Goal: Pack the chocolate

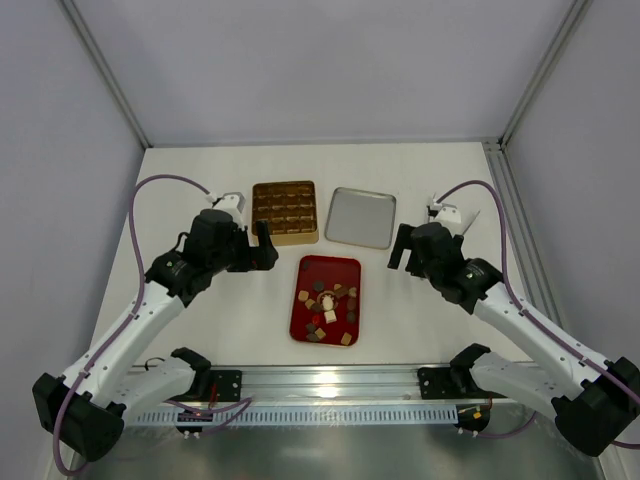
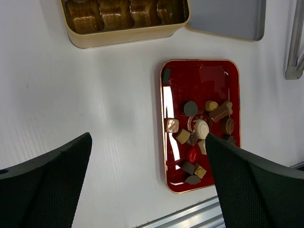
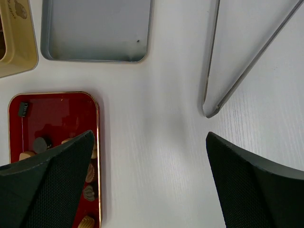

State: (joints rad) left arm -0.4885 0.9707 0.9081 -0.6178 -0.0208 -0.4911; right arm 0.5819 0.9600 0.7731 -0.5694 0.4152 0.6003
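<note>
- My left pincer hangs above the table with its jaws spread wide and nothing between them. I judge it is opened like this so that it can drop over one small piece.
- Below it, partly under one finger, lies the chocolate. It is a loose heap of dark, tan and cream pieces, several touching, crowded into the end of the red tray away from the box. The tray's other end is bare but for one small dark piece in its corner.
- Because the pieces touch, I reckon a lone one at the heap's edge is the safer first pick, since wide jaws could nudge its neighbours.
- Beyond this pincer's fingertips sits the gold box. Its gridded compartments face up, so pieces can be lowered straight in. None of the compartments is filled.
- Beside the box, past the tray's emptier end, rests a shallow grey lid, hollow side up. I take it to be the box's own, set aside so the compartments can be reached.
- My right pincer is likewise wide open and empty. It hovers over bare table, with the tray off to the side towards my other pincer and the lid ahead of it. It looks parked clear, leaving the tray to the left one.
- Every piece I can make out is on the tray, so the packing looks to be at its start.
</note>
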